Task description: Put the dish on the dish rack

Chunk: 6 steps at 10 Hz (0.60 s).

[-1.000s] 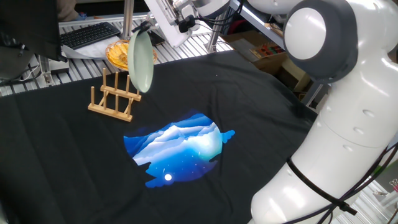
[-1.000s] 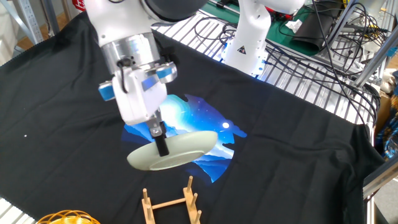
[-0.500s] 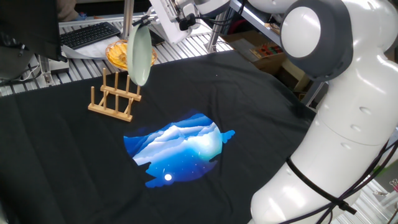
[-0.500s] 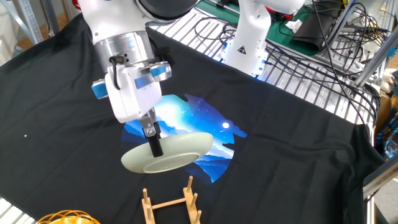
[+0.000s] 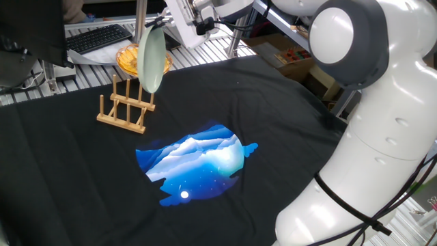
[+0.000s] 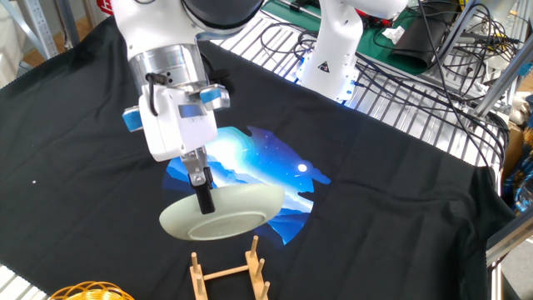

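One fixed view, dish (image 5: 151, 60): you see it held on edge, upright, above the dish rack (image 5: 127, 107), clear of the pegs.
One fixed view, behind: a yellow-orange woven basket (image 5: 127, 60) sits past the rack.
Other fixed view, fingers (image 6: 202, 196): clamped on the dish (image 6: 221, 212) rim.
Other fixed view, dish rack (image 6: 229, 272): on the table (image 6: 400, 192), just below the dish, apart from it.

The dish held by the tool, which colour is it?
Pale mint green dish, plain; clearest in the other fixed view.
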Tool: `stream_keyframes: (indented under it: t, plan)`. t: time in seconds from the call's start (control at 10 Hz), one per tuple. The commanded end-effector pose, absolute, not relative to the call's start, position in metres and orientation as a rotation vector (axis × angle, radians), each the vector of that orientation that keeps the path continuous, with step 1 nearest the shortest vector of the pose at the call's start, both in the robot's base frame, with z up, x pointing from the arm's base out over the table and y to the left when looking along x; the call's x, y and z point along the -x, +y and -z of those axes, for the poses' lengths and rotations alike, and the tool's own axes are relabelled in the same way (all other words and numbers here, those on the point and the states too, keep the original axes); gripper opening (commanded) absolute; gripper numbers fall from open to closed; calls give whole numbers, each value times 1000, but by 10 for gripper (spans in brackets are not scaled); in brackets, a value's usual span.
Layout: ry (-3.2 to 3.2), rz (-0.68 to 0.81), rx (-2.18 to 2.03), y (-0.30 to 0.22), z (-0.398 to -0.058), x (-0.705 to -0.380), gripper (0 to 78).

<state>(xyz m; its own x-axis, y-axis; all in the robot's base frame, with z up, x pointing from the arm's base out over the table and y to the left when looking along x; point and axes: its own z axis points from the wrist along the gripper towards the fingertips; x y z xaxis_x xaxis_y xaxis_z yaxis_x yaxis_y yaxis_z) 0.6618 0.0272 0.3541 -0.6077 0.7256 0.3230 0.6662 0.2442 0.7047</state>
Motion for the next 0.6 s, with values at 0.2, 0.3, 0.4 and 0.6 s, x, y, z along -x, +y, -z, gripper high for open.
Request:
stream_keyframes:
  t: [0.2, 0.3, 0.4, 0.6]
  plan:
    - [2384, -1328, -1346, 31, -348, -666, 11]
    - [2377, -1328, -1343, 31, -346, -667, 11]
    - [2374, -1328, -1340, 32, -345, -668, 11]
    - [2365, -1339, -1340, 33, -341, -669, 11]
